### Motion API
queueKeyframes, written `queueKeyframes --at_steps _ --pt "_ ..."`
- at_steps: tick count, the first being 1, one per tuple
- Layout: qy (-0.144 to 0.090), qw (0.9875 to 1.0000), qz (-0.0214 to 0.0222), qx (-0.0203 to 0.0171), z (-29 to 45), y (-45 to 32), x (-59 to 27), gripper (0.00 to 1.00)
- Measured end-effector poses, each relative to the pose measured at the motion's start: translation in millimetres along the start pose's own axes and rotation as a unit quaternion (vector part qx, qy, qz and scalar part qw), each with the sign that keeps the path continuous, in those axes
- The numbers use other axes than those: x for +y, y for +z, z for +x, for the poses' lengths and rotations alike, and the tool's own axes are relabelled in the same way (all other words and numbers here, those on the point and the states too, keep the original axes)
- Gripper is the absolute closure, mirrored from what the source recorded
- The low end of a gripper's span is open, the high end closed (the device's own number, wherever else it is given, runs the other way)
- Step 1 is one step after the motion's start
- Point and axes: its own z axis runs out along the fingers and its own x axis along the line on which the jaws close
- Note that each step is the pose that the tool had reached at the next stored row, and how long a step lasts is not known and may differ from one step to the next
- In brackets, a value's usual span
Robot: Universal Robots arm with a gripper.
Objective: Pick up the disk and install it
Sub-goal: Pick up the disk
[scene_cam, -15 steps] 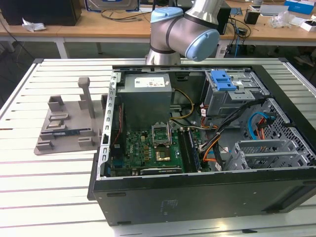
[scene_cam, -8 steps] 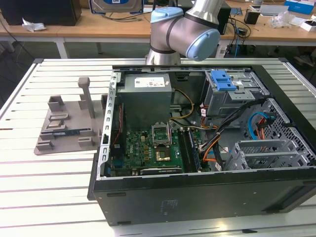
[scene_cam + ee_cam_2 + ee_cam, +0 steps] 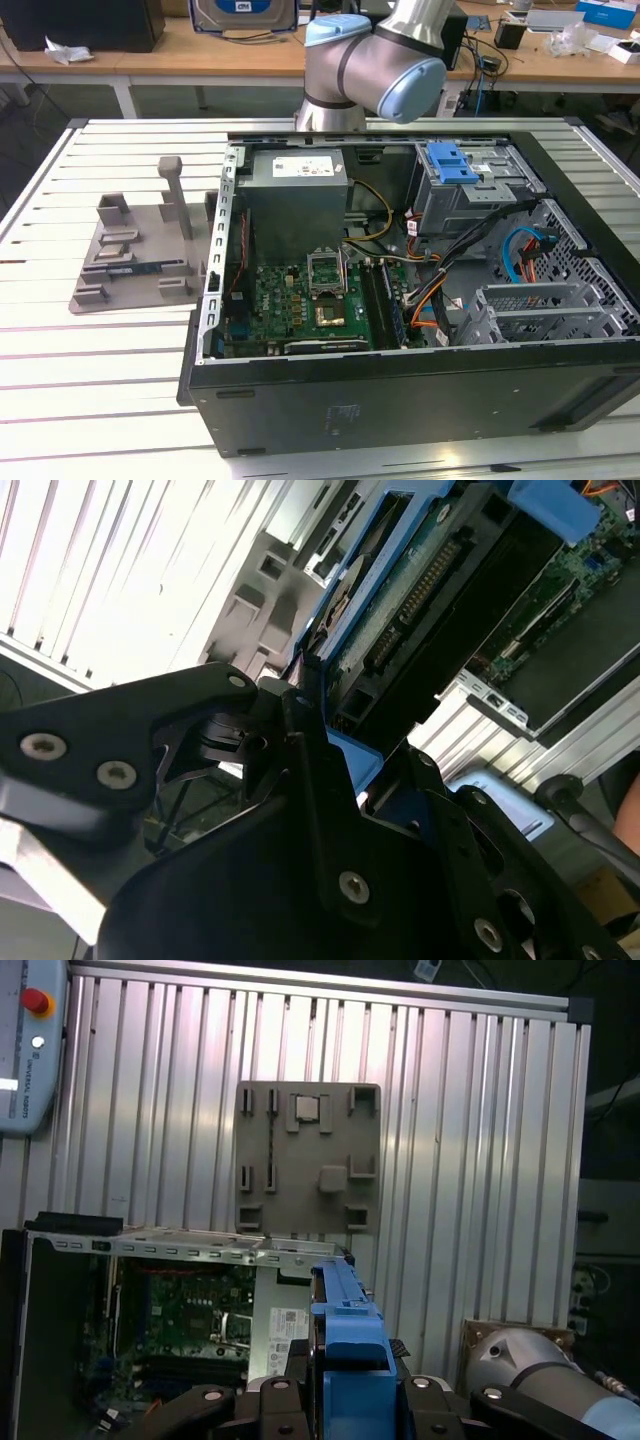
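The gripper [image 3: 345,1400] is clamped on the disk [image 3: 345,1310]; in the first wrist view black fingers [image 3: 270,1395] press either side of its blue carrier rail; the disk is carried in the air over the slatted table [image 3: 470,1110], outside the computer case [image 3: 20,1340] and off the grey fixture plate [image 3: 300,1160]. There the disk is seen edge-on, its long axis running straight out from the gripper; its flat faces stand upright to that camera.

The second wrist view shows the disk's [image 3: 420,590] other aspect: a broad face with a green circuit board and a row of connector pins, blue rail along the side, the long axis again leading away from the gripper [image 3: 305,715].

In the exterior view the case [image 3: 400,390] lies on its side with its panel off; inside sit the grey power-supply box [image 3: 298,195], the motherboard [image 3: 300,300], a drive cage [image 3: 470,200] topped by a ribbed blue latch [image 3: 452,162], a second metal cage [image 3: 540,310], and loose blue and orange cables [image 3: 520,250]; the fixture plate [image 3: 130,265] lies on the table [image 3: 100,400] just beside the case, on the exterior view's left; the arm [image 3: 375,60] rises behind the case.

The first wrist view adds a pendant with a red button [image 3: 30,1050] at the table's corner.
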Motion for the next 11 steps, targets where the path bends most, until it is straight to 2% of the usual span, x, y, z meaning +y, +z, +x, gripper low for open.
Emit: queueKeyframes --at_steps 4,11 --pt "0.0 1.0 0.0 0.0 1.6 9.7 -7.9 0.63" --pt "0.0 1.0 -0.0001 0.0 10.1 17.4 -12.0 0.63"
